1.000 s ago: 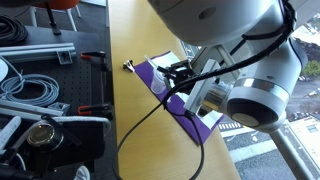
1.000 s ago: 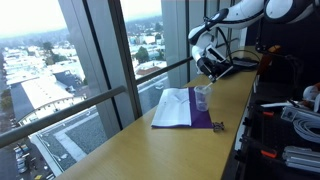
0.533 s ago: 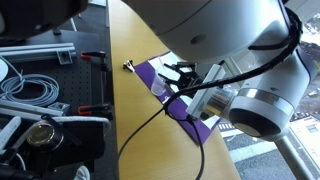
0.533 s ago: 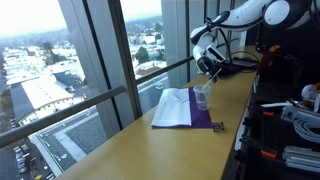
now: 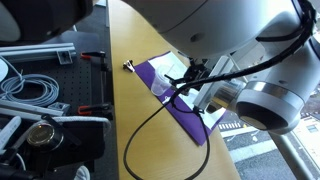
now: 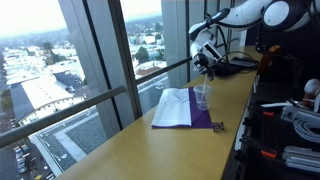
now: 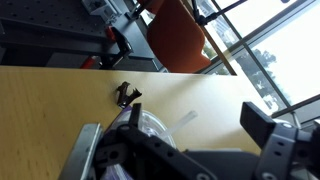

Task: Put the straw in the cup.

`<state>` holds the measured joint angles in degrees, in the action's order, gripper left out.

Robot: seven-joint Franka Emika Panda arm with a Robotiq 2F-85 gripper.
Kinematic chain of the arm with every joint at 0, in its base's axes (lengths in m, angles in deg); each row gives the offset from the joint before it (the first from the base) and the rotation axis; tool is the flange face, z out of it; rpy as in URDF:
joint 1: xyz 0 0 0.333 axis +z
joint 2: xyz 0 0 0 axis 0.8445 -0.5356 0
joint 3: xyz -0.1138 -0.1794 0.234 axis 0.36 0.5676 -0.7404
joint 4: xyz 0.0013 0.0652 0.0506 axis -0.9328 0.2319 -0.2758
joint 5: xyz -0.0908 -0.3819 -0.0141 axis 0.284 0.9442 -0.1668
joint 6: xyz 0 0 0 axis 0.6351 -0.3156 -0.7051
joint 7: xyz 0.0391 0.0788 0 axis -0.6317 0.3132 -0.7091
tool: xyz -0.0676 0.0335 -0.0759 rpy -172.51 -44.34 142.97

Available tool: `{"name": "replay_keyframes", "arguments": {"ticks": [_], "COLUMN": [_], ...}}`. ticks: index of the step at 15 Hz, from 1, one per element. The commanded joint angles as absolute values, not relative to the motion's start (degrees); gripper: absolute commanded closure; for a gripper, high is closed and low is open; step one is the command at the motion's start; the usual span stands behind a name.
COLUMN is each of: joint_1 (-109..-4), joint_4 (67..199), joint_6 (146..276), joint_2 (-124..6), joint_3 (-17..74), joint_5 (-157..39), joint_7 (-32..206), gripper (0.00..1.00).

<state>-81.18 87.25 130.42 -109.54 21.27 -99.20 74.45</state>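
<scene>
Arm: the big white Panda arm (image 5: pixel 250 60) fills most of an exterior view and blocks a lot of the scene. From further off (image 6: pixel 240 14) it reaches in over the far end of the worktop.
Worktop: long yellowish wooden worktop (image 6: pixel 150 150) running right along a wall of windows (image 6: pixel 90 60), also in the close view (image 5: pixel 130 30).
Purple mat: lies flat on the worktop (image 5: pixel 185 115), with a white sheet (image 6: pixel 175 105) spread on top of it.
Chair: an orange seat (image 7: pixel 180 35) shows past the worktop edge in the wrist view.
Cable: thick black cable (image 5: pixel 150 125) loops over the worktop and across the mat.
Gripper: hangs above the cup, clear of it (image 6: pixel 205 60). In the wrist view (image 7: pixel 175 150) the jaws are spread wide, with nothing pinched between them as far as I can see.
Cup: clear tumbler (image 6: pixel 203 97) standing upright on the mat, towards the end farther from the arm. It sits right under the gripper in the wrist view (image 7: pixel 150 122).
Straw: only a short pale sliver (image 7: pixel 186 117) shows in the wrist view, slanting out past the cup's rim. Its lower end is inside the cup, as the exterior views show.
Small black-and-white thing: sits on bare worktop just off the mat's corner (image 5: pixel 128 67), apart from the cup (image 7: pixel 126 95).
</scene>
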Motion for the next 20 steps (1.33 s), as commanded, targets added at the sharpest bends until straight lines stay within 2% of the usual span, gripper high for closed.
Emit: {"name": "replay_keyframes", "arguments": {"ticks": [1,12,20], "joint_1": [-81.12,-70.40,-65.27], "joint_4": [85.80,94.27,115.94], "joint_6": [129.38,135.17,165.19], "joint_2": [-107.79,-87.02,-70.67], "joint_3": [20.14,24.70,25.91], "joint_5": [-100.00,-77.57,-66.22], "joint_7": [74.01,61.37,60.72], "gripper": [0.00,0.00,0.00]}}
